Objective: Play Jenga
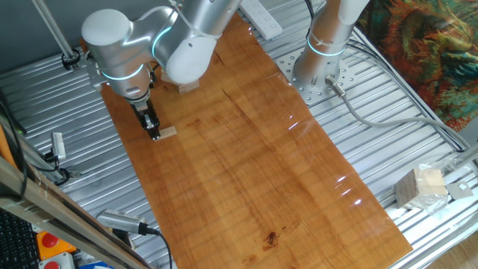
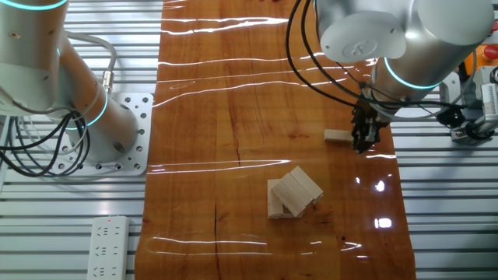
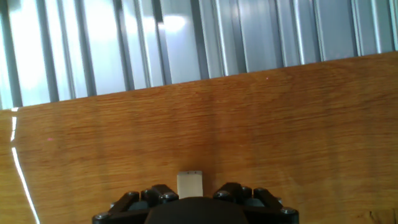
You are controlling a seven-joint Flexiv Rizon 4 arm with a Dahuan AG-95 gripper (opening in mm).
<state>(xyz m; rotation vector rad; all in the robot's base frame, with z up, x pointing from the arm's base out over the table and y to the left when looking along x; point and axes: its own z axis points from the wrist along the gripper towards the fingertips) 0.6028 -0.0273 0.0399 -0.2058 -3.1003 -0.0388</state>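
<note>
Glossy varnished wood board [image 2: 257, 93], matt pale-wood Jenga block [image 2: 336, 135], ribbed metal table [image 1: 418, 134].

This is a robotics lab bench: a long varnished orange-brown wooden board [image 1: 254, 157] lies on a ribbed silver aluminium-profile tabletop [image 1: 67, 142]. A second silver-white robot arm [image 1: 328, 37] is bolted to a perforated square metal base plate [image 1: 317, 75], grey cables [image 2: 39, 148] trail from it, a white power strip [image 2: 105, 249] lies on the ribbed metal, and a red button [image 1: 48, 241] shows at one corner
</note>
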